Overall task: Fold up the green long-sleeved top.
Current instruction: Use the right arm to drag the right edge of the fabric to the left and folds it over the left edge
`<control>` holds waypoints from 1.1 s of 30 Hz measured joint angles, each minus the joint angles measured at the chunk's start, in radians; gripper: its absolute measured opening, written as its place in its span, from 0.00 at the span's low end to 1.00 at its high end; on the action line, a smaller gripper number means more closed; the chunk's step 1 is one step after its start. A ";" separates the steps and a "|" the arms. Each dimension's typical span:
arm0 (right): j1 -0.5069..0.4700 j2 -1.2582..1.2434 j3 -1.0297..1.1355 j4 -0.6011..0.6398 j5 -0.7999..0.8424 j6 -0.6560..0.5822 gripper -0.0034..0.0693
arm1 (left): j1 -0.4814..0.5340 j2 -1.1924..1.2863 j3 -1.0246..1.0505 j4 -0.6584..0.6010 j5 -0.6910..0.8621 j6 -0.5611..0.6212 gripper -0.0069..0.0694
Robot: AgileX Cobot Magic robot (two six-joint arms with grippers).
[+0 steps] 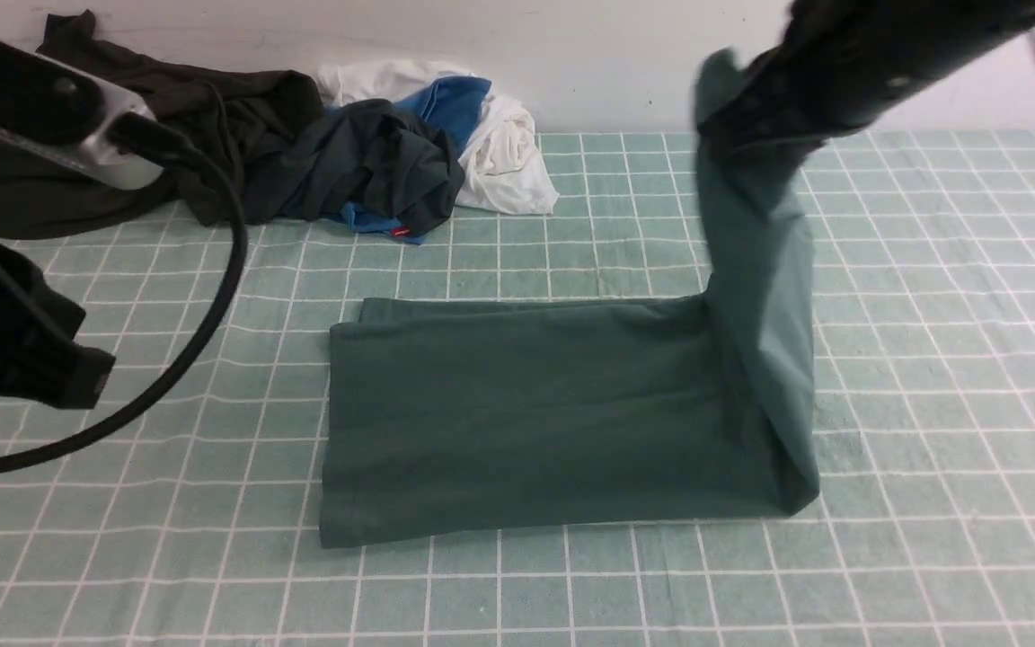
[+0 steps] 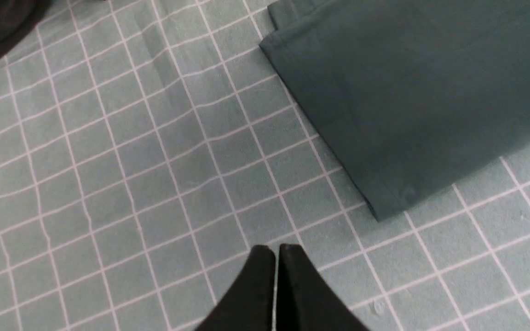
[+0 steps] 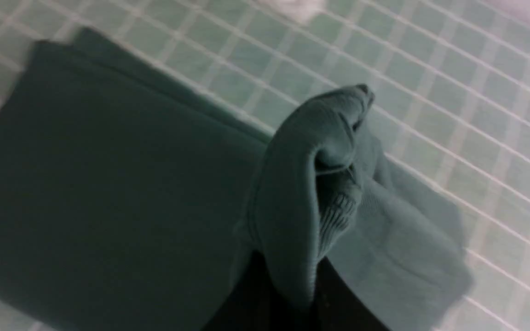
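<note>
The green long-sleeved top [image 1: 526, 422] lies on the checked cloth as a flat folded rectangle. Its right end is pulled up into a tall hanging strip [image 1: 756, 261]. High at the back right, my right gripper [image 1: 722, 94] is shut on that strip. In the right wrist view a bunched fold with a ribbed edge [image 3: 338, 216] stands out from between the shut fingers of the right gripper [image 3: 288, 276]. My left gripper [image 2: 276, 250] is shut with nothing in it. It hovers over bare cloth, apart from the near left corner of the top [image 2: 384, 207].
A heap of clothes lies at the back left against the wall: a very dark olive garment [image 1: 212, 117], a charcoal one with a red tag [image 1: 374, 162], blue cloth [image 1: 455, 99] and white cloth [image 1: 508, 153]. The left arm's black cable [image 1: 221, 270] loops over the table's left side.
</note>
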 joint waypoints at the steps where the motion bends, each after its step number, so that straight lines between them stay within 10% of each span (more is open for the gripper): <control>1: 0.031 0.032 -0.016 0.007 -0.005 0.000 0.10 | 0.000 -0.014 0.001 0.000 0.013 0.000 0.09; 14: 0.228 0.441 -0.244 0.221 -0.139 -0.004 0.12 | 0.000 -0.112 0.004 0.001 0.138 0.000 0.09; 19: 0.225 0.470 -0.303 0.267 -0.127 -0.051 0.33 | 0.000 -0.112 0.004 0.001 0.142 0.000 0.09; 26: 0.189 0.421 -0.399 0.132 0.129 -0.070 0.59 | 0.000 -0.122 0.025 0.001 0.132 0.000 0.09; 33: 0.161 0.347 -0.350 0.014 0.215 -0.049 0.55 | 0.000 -0.256 0.217 0.002 0.046 -0.014 0.09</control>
